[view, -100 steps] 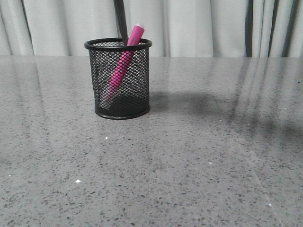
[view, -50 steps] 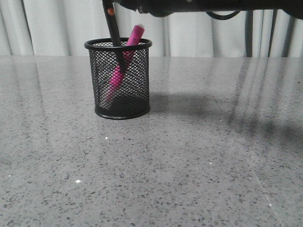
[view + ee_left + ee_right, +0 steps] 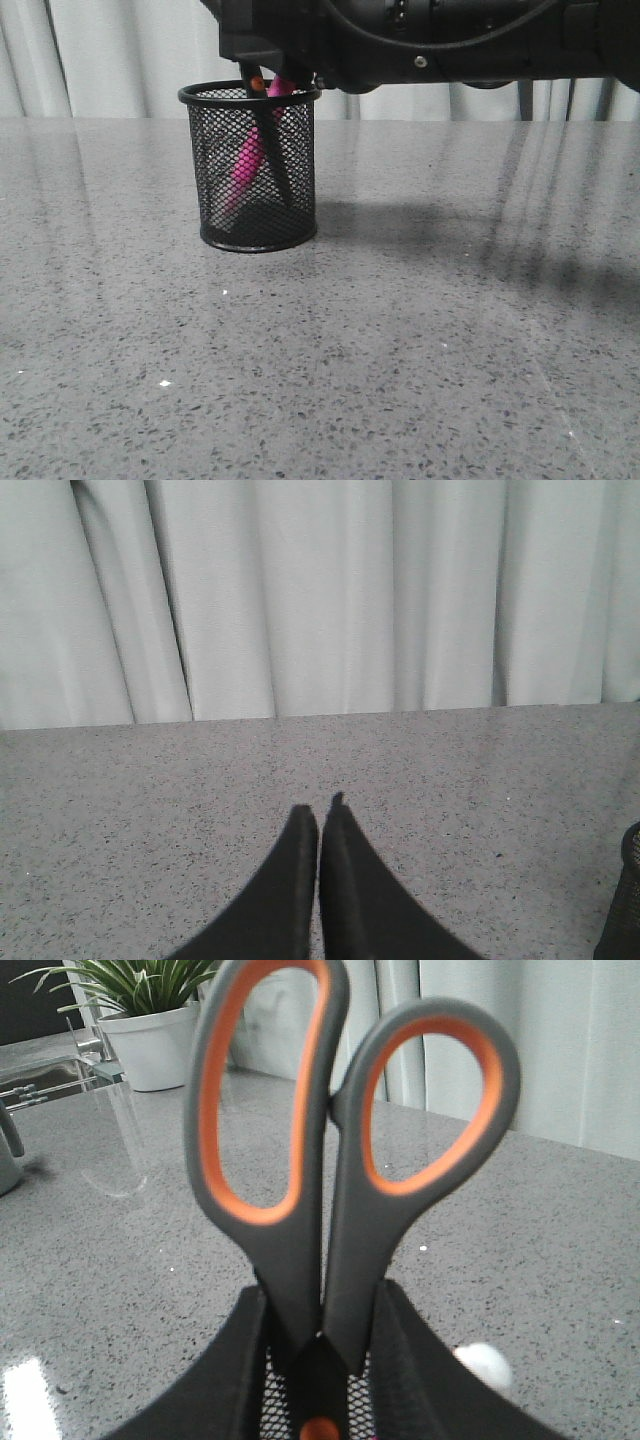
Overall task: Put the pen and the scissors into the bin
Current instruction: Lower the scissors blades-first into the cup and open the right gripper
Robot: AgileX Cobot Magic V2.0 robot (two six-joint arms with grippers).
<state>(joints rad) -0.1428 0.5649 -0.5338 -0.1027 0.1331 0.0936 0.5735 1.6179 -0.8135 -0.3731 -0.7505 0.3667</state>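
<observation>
While gripped at the neck by the right end effector [image 3: 320,1360], scissors [image 3: 340,1160] point down into the bin [image 3: 250,165], so blades go in first. Pen [image 3: 248,160] leaning inside already. Left end effector [image 3: 318,825] pressed together, holding nothing, above the counter [image 3: 400,350].

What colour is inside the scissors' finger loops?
Orange, inside grey handles of the scissors; clearest in the right wrist view.
</observation>
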